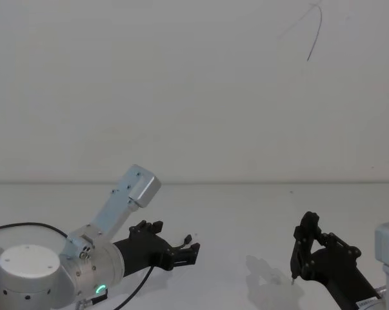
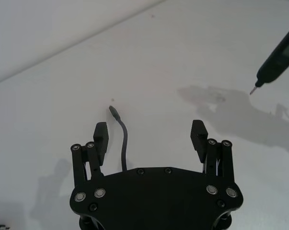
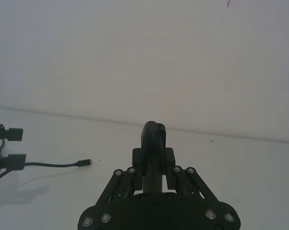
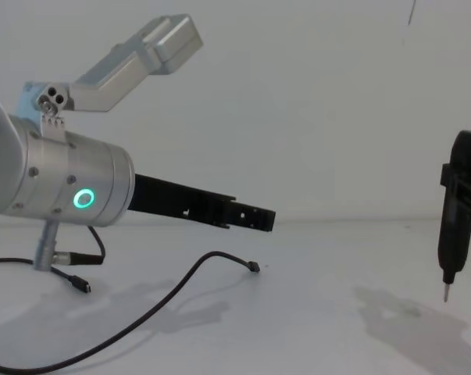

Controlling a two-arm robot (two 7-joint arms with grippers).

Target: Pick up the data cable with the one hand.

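Plainly, in the head view the left gripper [image 1: 175,237] is seen low over the counter [image 1: 246,213] with its jaws spread apart and nothing held. The data cable [image 1: 139,289] trails back beneath it toward the near edge. The right gripper [image 1: 312,253], well apart to the right, is clamped on a pen-shaped tool [image 1: 296,266]. In the left wrist view the cable's end is shown curving up between the open jaws, nearer one finger [image 2: 100,134] than the other, so an off-centre closure could be expected to push the thin cord sideways rather than trap it. In the right wrist view the cable is seen lying flat on the counter, just beside the left gripper. So thin a cord could be missed if the jaws were closed too high, or the counter could be struck if they were lowered too far. In the chest view a gap is visible between the gripper and the cable, which arches up slightly before its plug [image 4: 253,267]. Being loose, the cord could be flicked away by a glancing touch, and a hold near the very tip could be lost as the long slack is lifted.
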